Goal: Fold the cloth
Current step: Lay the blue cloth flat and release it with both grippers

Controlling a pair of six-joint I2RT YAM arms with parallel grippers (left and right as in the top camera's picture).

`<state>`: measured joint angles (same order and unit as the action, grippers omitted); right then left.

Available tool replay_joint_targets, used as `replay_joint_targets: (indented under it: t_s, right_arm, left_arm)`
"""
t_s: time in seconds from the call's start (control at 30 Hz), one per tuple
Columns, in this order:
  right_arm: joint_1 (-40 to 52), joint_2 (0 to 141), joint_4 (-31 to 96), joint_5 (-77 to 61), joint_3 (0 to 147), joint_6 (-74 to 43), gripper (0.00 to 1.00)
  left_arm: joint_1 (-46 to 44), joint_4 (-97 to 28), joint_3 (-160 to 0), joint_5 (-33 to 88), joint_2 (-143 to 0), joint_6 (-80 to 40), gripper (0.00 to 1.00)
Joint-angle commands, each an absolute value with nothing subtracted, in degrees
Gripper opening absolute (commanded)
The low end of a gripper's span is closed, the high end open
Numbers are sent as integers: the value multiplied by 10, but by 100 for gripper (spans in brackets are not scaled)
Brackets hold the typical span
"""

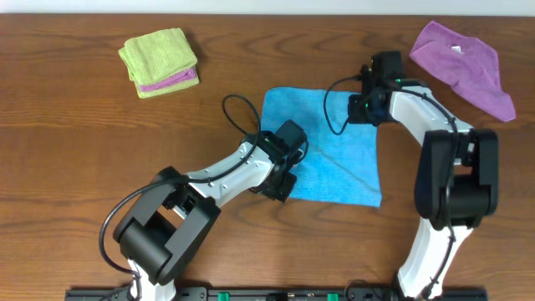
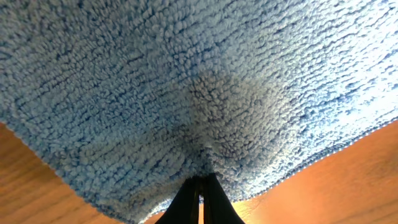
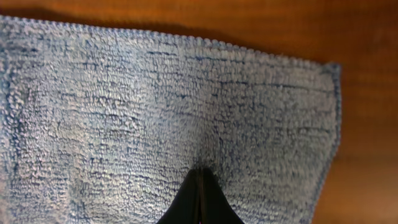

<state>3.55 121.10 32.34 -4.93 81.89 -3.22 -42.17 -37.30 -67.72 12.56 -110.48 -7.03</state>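
— What lies around us?
— Well off to the left of our left gripper (image 2: 200, 180) sits a lime-green folded stack (image 1: 159, 60). A purple cloth (image 1: 464, 67) lies near our right gripper (image 3: 199, 171), on its outer side. Neither touches the blue one.
— And the cloth (image 1: 334, 142)?
— It is spread flat under both tools, nearly square with no clear long axis, its edges slightly askew. Both pairs of fingers are pressed together, tips on the terry. We cannot tell whether they nip it.

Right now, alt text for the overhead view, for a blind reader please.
A blue cloth lies flat on a wooden table, the left end effector on its lower-left corner and the right end effector on its upper-right corner, both shut. A folded lime-green cloth sits at upper left and a crumpled purple cloth at upper right.
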Motion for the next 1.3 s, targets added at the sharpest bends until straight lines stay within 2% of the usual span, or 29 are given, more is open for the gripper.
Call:
replay_joint_targets:
  t_s: [0.0, 0.2, 0.47, 0.5, 0.6, 0.7, 0.73, 1.0, 1.07, 1.1, 1.2, 1.23, 1.27]
  right_arm:
    - [28, 1258, 334, -34, 852, -25, 1]
    - [24, 1294, 381, -34, 922, -25, 1]
    - [24, 1285, 414, -34, 942, -27, 3]
    - [24, 1284, 420, -34, 946, -27, 5]
    - [24, 1277, 453, -34, 970, -27, 32]
    - [25, 1268, 487, -34, 998, -27, 44]
    - [25, 1266, 494, -34, 1007, -27, 50]
    - [25, 1217, 536, -34, 1073, -27, 57]
    - [25, 1201, 547, -34, 1074, -27, 56]
    - [25, 1190, 561, -34, 1074, -27, 55]
    - [25, 1161, 617, -34, 1075, -21, 52]
    - [25, 1151, 635, -34, 1075, -13, 53]
    - [25, 1142, 646, -34, 1075, -7, 54]
  left_arm:
    - [-428, -381, -653, 150, -1122, -78, 6]
    - [-428, -379, -653, 149, -1122, -77, 6]
    - [-420, -372, -655, 144, -1117, -77, 6]
    - [-417, -370, -656, 144, -1115, -77, 6]
    - [-402, -370, -665, 144, -1101, -77, 6]
    - [-393, -368, -677, 144, -1083, -72, 6]
    - [-391, -366, -680, 142, -1078, -72, 6]
    - [-389, -363, -740, 101, -1028, -48, 6]
    - [-389, -364, -755, 101, -1016, -47, 15]
    - [-388, -365, -759, 101, -1012, -47, 33]
    - [-378, -370, -763, 101, -1002, -47, 59]
    - [-371, -371, -763, 103, -1002, -47, 70]
    - [-363, -371, -763, 109, -1002, -47, 89]
